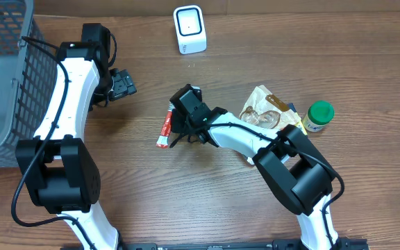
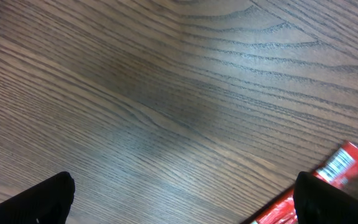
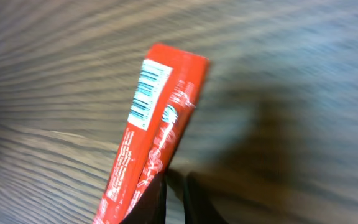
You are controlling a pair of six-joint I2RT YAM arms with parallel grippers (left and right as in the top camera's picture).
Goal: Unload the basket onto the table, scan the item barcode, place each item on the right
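A long red snack packet point(image 1: 165, 128) lies on the wooden table, left of centre. Its white barcode point(image 3: 146, 93) faces the right wrist camera. My right gripper point(image 1: 186, 115) hovers at the packet's right side. In the right wrist view its fingers point(image 3: 151, 202) stand almost together, with only a thin slit of table between them point(image 3: 176, 190), and the left one overlaps the packet's point(image 3: 157, 134) edge. My left gripper point(image 1: 122, 83) is wide open over bare wood point(image 2: 182, 193), and the packet's barcode end point(image 2: 344, 163) shows by its right finger point(image 2: 328, 199). The white scanner point(image 1: 189, 29) stands at the back.
A grey wire basket point(image 1: 5, 76) fills the far left. A crinkled clear snack bag point(image 1: 262, 111) and a green-lidded jar point(image 1: 318, 117) sit at the right, behind my right arm.
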